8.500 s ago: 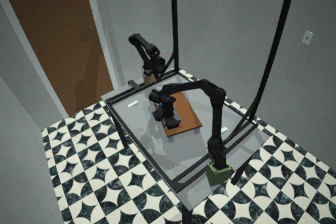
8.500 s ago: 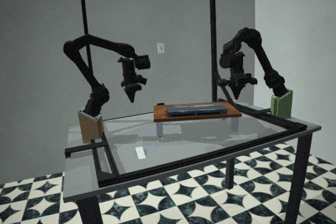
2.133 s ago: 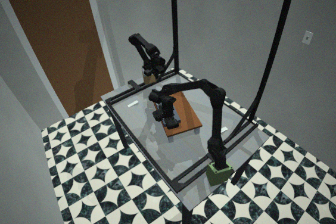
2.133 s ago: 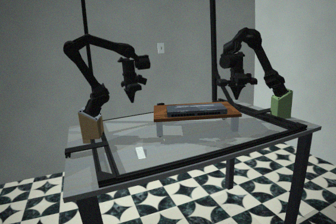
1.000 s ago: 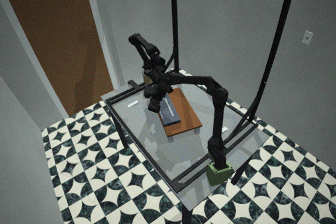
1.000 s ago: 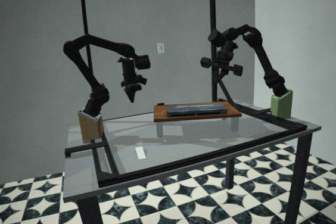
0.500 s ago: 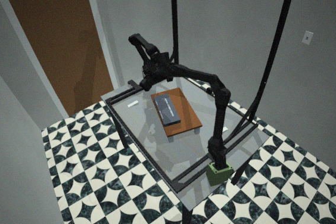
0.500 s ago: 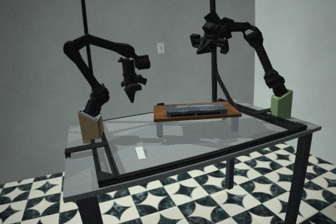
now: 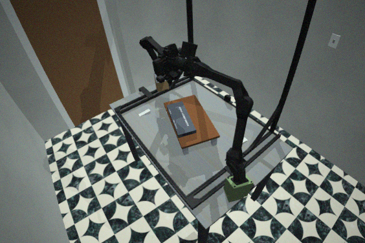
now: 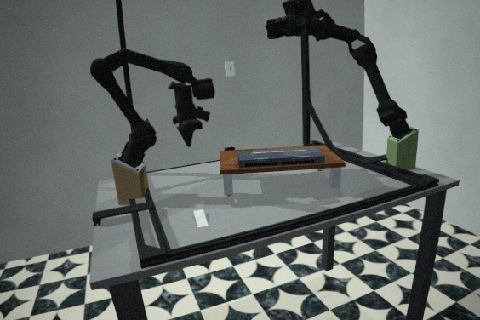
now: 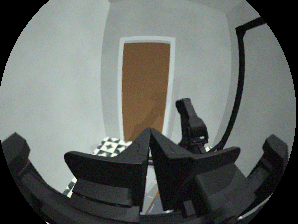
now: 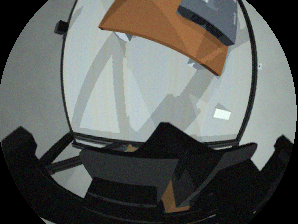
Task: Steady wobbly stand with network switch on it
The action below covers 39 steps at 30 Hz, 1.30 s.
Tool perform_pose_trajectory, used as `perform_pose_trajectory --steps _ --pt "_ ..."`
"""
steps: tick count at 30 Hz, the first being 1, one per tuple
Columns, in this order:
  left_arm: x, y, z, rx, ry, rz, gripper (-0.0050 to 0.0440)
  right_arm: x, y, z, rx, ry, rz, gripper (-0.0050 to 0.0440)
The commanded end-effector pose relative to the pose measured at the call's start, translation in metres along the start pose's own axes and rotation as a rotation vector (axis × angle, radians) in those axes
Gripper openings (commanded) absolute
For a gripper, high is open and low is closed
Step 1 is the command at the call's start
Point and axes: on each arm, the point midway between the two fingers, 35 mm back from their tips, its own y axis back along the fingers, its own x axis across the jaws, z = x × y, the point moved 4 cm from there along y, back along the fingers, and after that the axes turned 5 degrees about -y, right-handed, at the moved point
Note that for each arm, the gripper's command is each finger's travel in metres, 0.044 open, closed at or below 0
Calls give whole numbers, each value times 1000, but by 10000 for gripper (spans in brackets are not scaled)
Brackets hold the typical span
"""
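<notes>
Stood as a grey table (image 9: pixel 211 176) (image 10: pixel 176 230) (image 12: pixel 145 85) on dark legs (image 9: pixel 130 142) (image 10: pixel 427 255), over a dark green and cream patterned floor (image 9: pixel 101 190) (image 10: pixel 257 289) (image 11: pixel 111 146). Was edged with black rails (image 9: pixel 150 158) (image 10: pixel 240 234) (image 12: pixel 254 65). Carried the wooden-topped stand (image 9: pixel 208 124) (image 10: pixel 229 163) (image 12: pixel 150 22) on pale legs around the middle. Held one white piece (image 9: pixel 144 112) (image 10: pixel 201 218) (image 12: pixel 222 114) lying flat, apart from the stand, and another white piece (image 9: pixel 244 140), partly hidden, on the opposite side. Bore a green base block (image 9: pixel 237 191) (image 10: pixel 402 150) at one end, a tan one (image 9: pixel 162 85) (image 10: pixel 129 183) (image 12: pixel 175 204) at the other.
</notes>
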Motion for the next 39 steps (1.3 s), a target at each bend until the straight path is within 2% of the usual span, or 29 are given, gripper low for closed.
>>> perform_pose_trajectory --steps 1,3,8,13,19,30,36,39 --pt "1 -5 4 -19 -17 2 0 0 0 0 0 0 0 0" --pt "-3 2 11 -43 -22 -8 0 0 0 0 0 0 0 0" --pt "-20 15 64 -261 -127 -37 0 0 0 0 0 0 0 0" --pt "-38 38 114 -482 -224 -53 0 0 0 0 0 0 0 0" --pt "-38 38 114 -482 -224 -53 0 0 0 0 0 0 0 0" --pt "-76 117 202 -954 -388 -46 0 0 0 0 0 0 0 0" --pt "-76 117 202 -954 -388 -46 0 0 0 0 0 0 0 0" --pt "-83 138 213 -1041 -409 -44 0 0 0 0 0 0 0 0"
